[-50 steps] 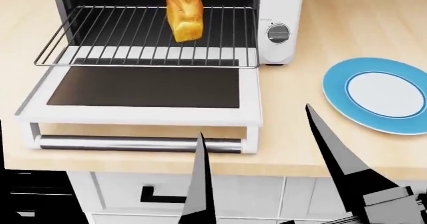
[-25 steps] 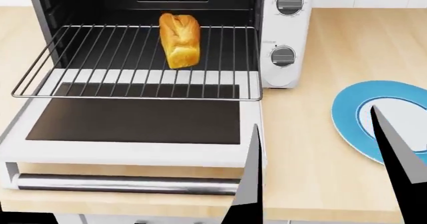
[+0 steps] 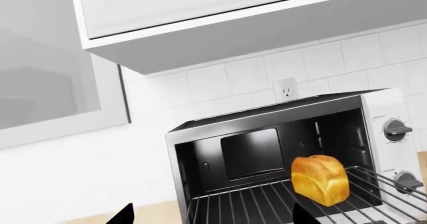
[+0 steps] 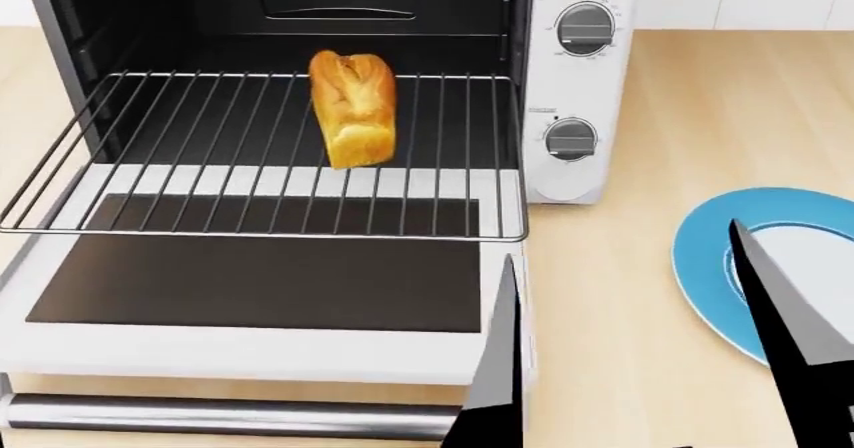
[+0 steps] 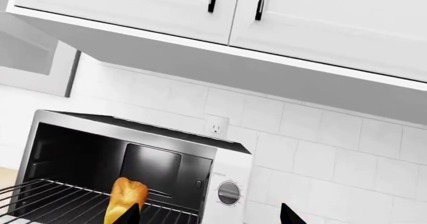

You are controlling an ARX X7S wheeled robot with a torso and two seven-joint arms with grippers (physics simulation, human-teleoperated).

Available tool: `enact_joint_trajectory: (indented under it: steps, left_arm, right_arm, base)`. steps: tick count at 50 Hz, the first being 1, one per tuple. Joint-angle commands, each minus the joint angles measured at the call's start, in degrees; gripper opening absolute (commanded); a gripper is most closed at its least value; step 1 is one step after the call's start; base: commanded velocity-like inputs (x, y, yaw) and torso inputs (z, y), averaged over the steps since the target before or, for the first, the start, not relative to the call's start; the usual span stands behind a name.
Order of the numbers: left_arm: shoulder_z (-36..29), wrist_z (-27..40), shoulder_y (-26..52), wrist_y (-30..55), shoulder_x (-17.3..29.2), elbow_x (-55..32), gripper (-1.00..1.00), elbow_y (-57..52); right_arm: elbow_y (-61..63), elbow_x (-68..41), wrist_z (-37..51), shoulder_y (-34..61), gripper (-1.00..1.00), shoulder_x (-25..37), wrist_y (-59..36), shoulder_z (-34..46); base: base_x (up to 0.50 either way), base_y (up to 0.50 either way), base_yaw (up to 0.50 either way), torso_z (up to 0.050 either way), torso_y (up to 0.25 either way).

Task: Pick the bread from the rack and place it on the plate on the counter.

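The bread (image 4: 354, 108) stands upright on the rack (image 4: 200, 168), which is pulled partway out of the open toaster oven. It also shows as the loaf (image 3: 320, 179) on the wire rack (image 3: 253, 204), and the bread (image 5: 127, 199) sits just past one fingertip. The blue-rimmed plate (image 4: 707, 268) lies on the counter (image 4: 614, 298) to the oven's right. My right gripper (image 4: 641, 353) is open and empty, in front of the oven's right corner and the plate, well short of the bread. My left gripper (image 3: 212, 216) is open too, and out of the head view.
The oven door (image 4: 254, 278) lies folded down flat in front of the rack, its steel handle (image 4: 227, 413) nearest me. The white control panel with two knobs (image 4: 571, 138) stands between rack and plate. Wall cabinets (image 5: 267, 19) hang above the tiled wall.
The head view has closed in on the oven, so oven and bread look larger. My right gripper's fingers have shifted right, one now overlapping the plate's edge. The bread has not moved.
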State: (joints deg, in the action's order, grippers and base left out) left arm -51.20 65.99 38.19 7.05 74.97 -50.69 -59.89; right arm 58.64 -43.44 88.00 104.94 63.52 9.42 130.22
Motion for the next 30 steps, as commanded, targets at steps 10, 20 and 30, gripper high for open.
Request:
enact_joint_trajectory:
  steps: [10,20,30]
  left_arm:
    - [-11.2,2.4,6.3,-3.8,1.8,1.5,1.0,0.3]
    - [-12.3,2.2,7.0,-4.0,1.9,1.5,1.0,0.6]
    - [-13.3,1.9,6.9,-4.7,2.6,2.2,1.0,0.7]
  right_arm:
    - [-8.4,-12.9,-10.8,2.7,1.0,-6.0,4.6,-3.7]
    - [-12.1,-19.0,-15.9,3.3,1.0,-9.8,7.3,-5.7]
    - [-15.3,-23.6,-18.8,4.9,1.0,-13.3,6.8,-7.2]
  base:
    - [0.0,0.0,0.0,0.0,0.0]
    - [0.0,0.0,0.0,0.0,0.0]
    - [0.0,0.0,0.0,0.0,0.0]
